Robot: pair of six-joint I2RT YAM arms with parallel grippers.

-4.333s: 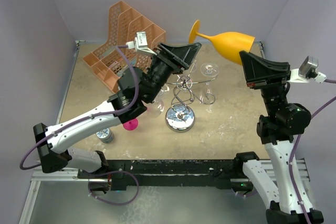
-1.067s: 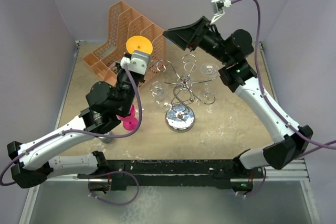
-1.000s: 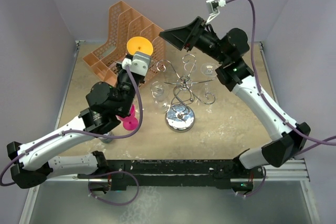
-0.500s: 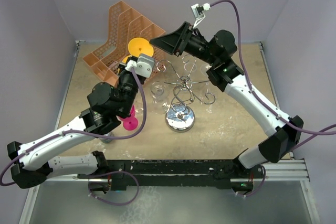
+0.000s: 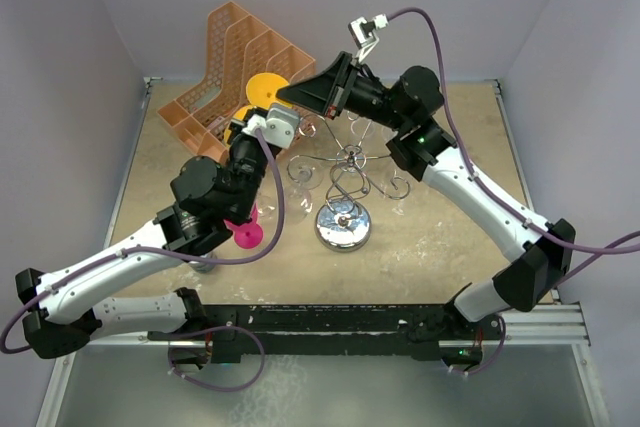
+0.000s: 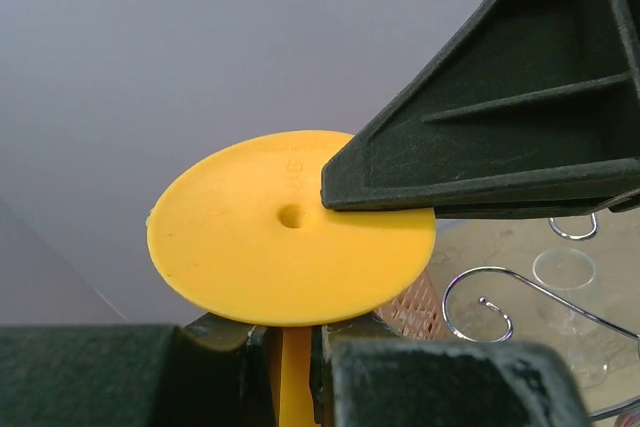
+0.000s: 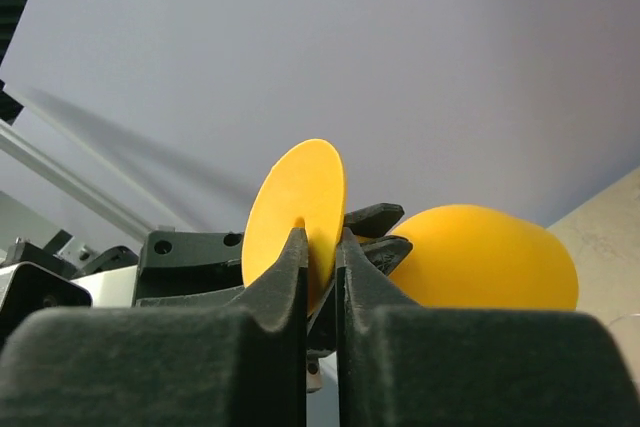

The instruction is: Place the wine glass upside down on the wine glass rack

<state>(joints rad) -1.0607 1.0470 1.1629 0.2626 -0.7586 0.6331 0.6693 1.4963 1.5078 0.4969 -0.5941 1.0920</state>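
Grey-lilac walls (image 5: 60,67) shut you in on the left, far and right sides of the beige table (image 5: 470,147). The near edge is taken up by the two arm bases. Your widest bare stretch is the right half of the table, under the right arm. There is less room on the left.

You have the glass (image 5: 262,87) up in the air at far centre-left, just left of the rack (image 5: 342,187). Its yellow foot faces upward, and its bowl sits lower, mostly hidden behind the left wrist. Your left gripper (image 6: 290,372) is clamped narrow on the stem just under the foot. Your right gripper (image 7: 318,252) reaches in from the right and pinches the foot's rim between nearly closed fingers. Both arms therefore meet on the same piece, close together.

Behind and left of the glass, the orange organiser (image 5: 225,67) stands very near. The rack's curled wire arms spread just right of the foot, with a clear glass (image 5: 300,173) hanging on the near-left side. A pink glass (image 5: 247,236) stands on the table under your left forearm, close to the rack's chrome base.
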